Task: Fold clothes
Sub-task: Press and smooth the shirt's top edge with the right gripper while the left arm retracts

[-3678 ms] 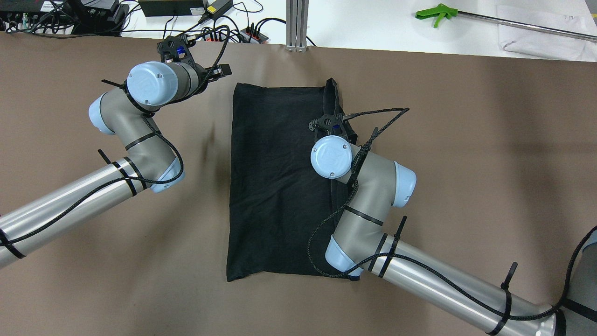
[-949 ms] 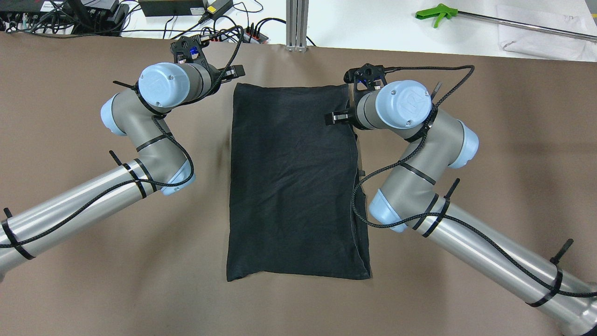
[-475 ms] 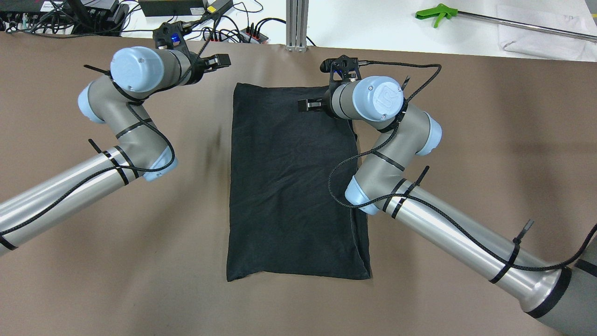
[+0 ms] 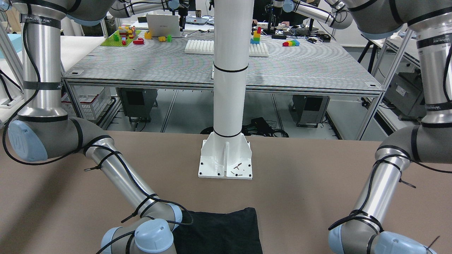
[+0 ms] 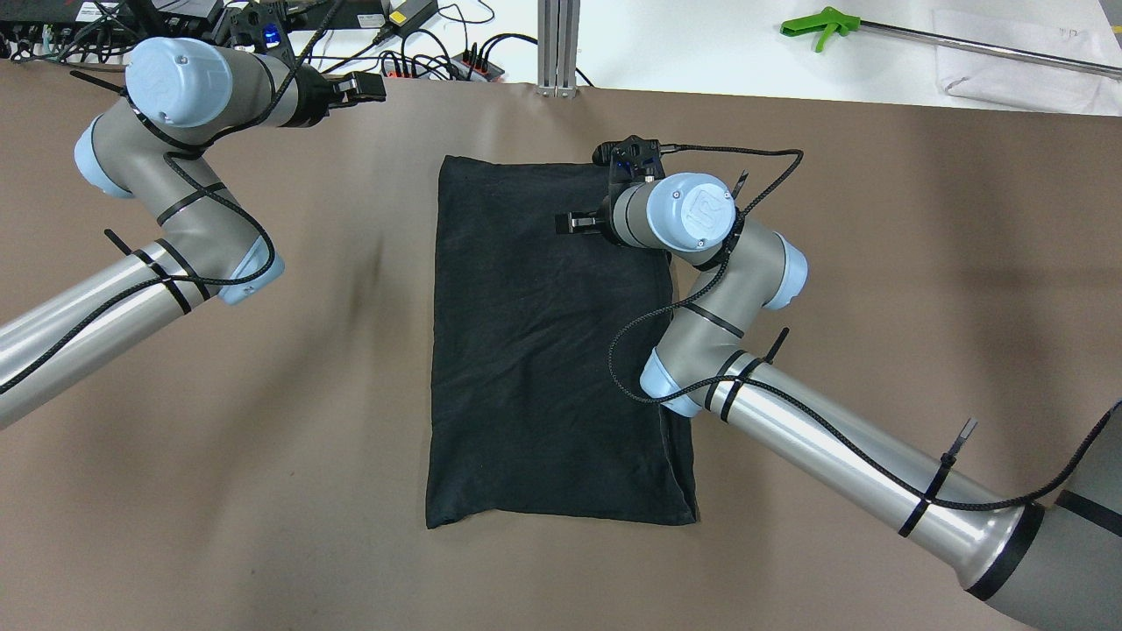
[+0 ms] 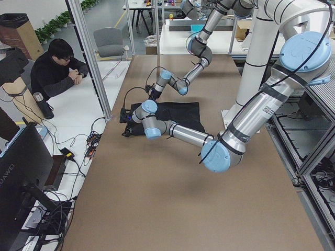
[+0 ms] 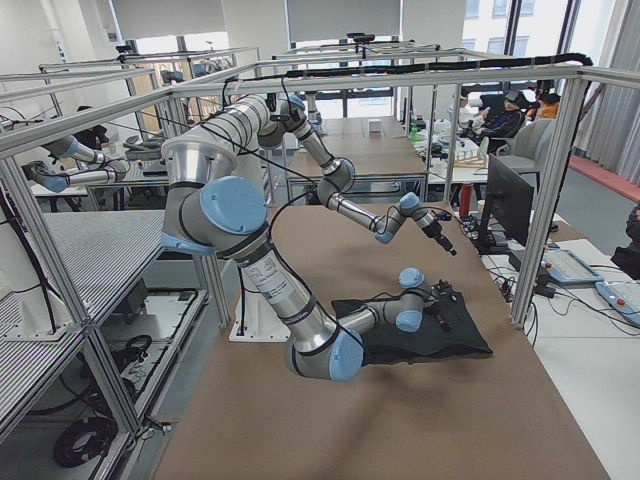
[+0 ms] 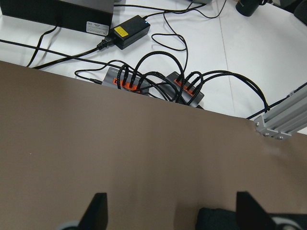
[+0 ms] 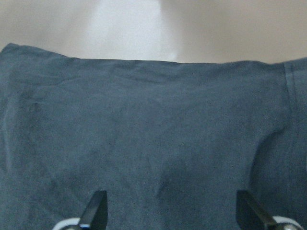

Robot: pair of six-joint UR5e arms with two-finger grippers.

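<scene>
The brown table (image 5: 877,263) extends broadly around both grippers. We find the black garment (image 5: 526,368) flat beneath the right gripper (image 5: 571,223), whose jaws stand wide apart just inside the far hem; the left gripper (image 5: 366,85), likewise spread, hangs over table beyond the garment's far-left corner.

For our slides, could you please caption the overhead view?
Black garment lies flat on the brown table; open right hand hovers over its far end, open left hand clear of it.

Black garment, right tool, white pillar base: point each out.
black garment (image 5: 543,368), overhead view, middle of cloth
right tool (image 5: 561,224), overhead view, between its fingertips
white pillar base (image 4: 225,160), front-facing view, foot plate
</scene>
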